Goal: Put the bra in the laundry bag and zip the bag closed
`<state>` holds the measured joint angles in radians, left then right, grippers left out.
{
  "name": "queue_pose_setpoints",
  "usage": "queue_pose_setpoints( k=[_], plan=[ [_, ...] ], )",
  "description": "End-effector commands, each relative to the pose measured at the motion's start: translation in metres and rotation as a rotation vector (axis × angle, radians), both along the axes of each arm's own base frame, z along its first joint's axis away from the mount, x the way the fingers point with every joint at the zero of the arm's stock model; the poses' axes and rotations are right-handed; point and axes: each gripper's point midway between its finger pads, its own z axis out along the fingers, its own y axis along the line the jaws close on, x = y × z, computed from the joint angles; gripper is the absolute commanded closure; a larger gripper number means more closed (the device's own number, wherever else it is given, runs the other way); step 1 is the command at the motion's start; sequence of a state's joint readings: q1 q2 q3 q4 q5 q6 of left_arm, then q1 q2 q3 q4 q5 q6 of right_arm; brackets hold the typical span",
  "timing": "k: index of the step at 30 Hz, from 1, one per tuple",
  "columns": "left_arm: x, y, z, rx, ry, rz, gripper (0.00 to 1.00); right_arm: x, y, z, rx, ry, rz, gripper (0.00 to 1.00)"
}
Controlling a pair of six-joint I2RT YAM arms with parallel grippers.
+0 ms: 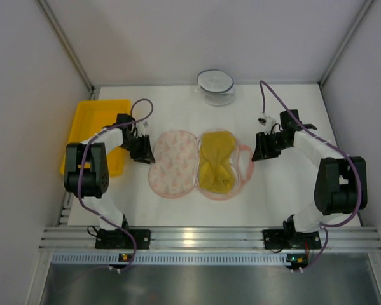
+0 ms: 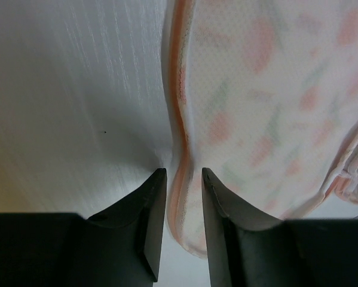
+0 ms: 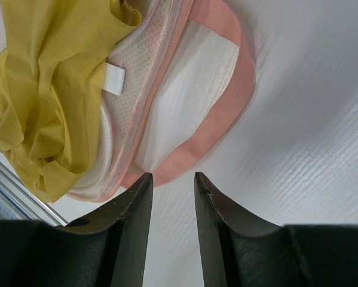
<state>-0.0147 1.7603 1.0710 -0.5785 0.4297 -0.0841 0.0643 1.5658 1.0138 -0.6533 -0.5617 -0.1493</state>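
The laundry bag (image 1: 172, 162) lies open and flat on the table, its printed left half empty. The mustard-yellow bra (image 1: 217, 165) lies in its right half. My left gripper (image 1: 145, 154) is at the bag's left rim. In the left wrist view the bag (image 2: 256, 89) fills the right side, and my left gripper (image 2: 184, 173) is open with the pink zip edging between its fingers; there is a gap on the left side. My right gripper (image 1: 259, 152) is open and empty just right of the bag. In the right wrist view my gripper (image 3: 173, 176) hangs over bare table beside the bag's pink loop (image 3: 226, 113), and the bra (image 3: 47, 78) shows at the left.
A rigid yellow tray (image 1: 98, 127) sits at the table's left edge, behind my left arm. A clear round bowl (image 1: 215, 86) stands at the back middle. White walls close in the table on three sides.
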Motion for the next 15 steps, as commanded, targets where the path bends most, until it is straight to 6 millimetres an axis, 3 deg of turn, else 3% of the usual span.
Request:
queue_pose_setpoints(
  k=[1, 5, 9, 12, 15],
  plan=[
    [0.007, -0.002, -0.004, -0.027, -0.003, 0.031, 0.66, -0.001, -0.002, 0.0, 0.0, 0.005, 0.002, 0.65],
    [0.01, -0.006, -0.003, -0.056, -0.003, 0.024, 0.8, -0.003, -0.001, 0.001, 0.003, 0.003, 0.003, 0.65],
    [0.016, -0.013, 0.011, -0.099, -0.04, 0.0, 0.98, -0.005, -0.001, 0.001, 0.006, 0.01, 0.005, 0.65],
    [0.021, -0.019, 0.034, -0.139, -0.106, -0.03, 1.0, -0.006, 0.0, 0.001, 0.016, 0.012, 0.009, 0.66],
    [0.022, -0.028, 0.07, -0.193, -0.195, -0.059, 1.0, -0.005, 0.001, 0.0, 0.024, 0.016, 0.004, 0.66]
  ],
)
